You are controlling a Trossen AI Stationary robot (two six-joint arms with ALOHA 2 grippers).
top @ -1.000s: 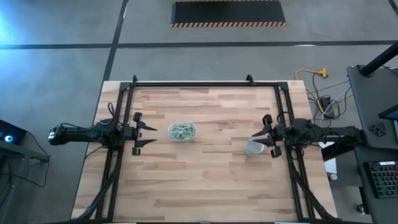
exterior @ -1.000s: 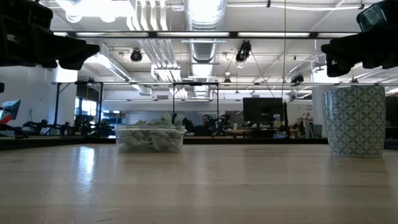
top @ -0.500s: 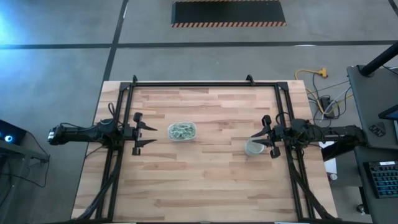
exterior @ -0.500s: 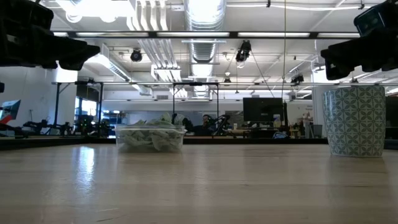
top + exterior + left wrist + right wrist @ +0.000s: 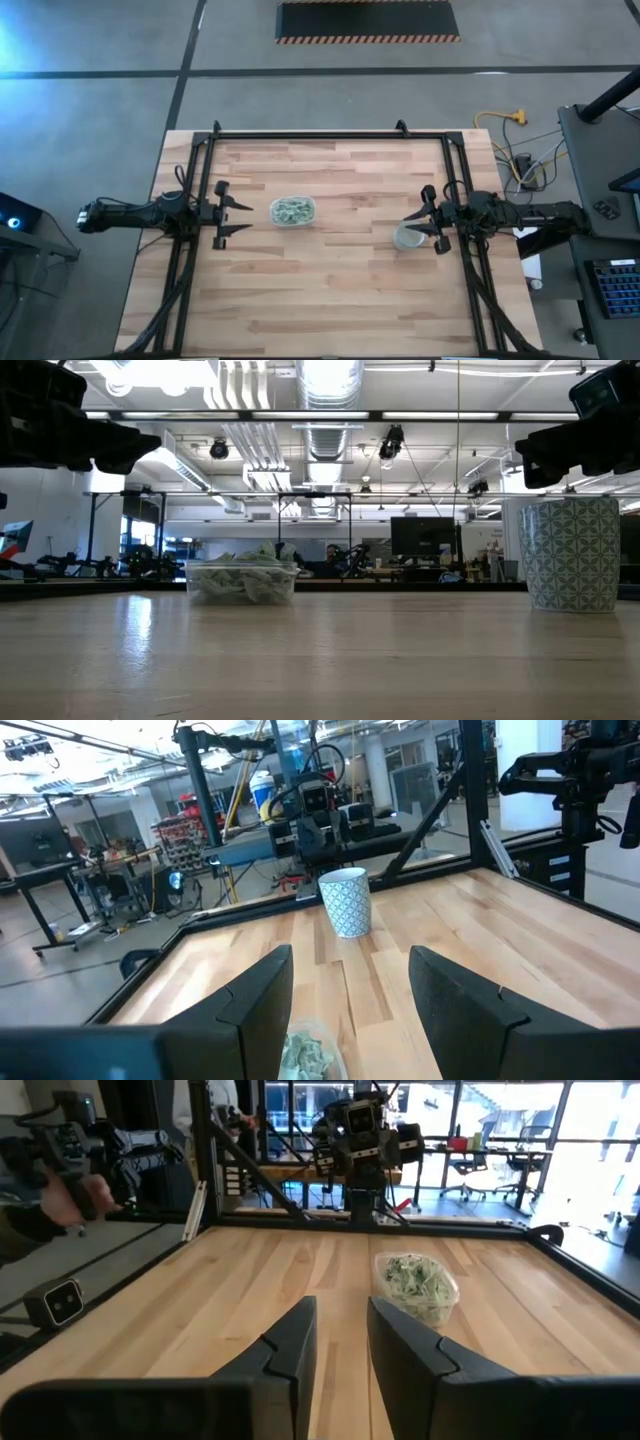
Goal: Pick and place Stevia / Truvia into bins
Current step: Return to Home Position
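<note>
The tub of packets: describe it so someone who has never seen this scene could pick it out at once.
On the wooden table, look left of centre, just ahead of the open left gripper. There sits a shallow clear tub heaped with pale green and white packets. The only other container, a patterned cup by the right arm, is taller and opaque.

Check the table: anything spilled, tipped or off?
Nothing stands out. The packets lie heaped inside the clear tub, the cup stands upright, no loose packets show on the table. The left claw hangs part open and the right claw nearly shut, both empty.
</note>
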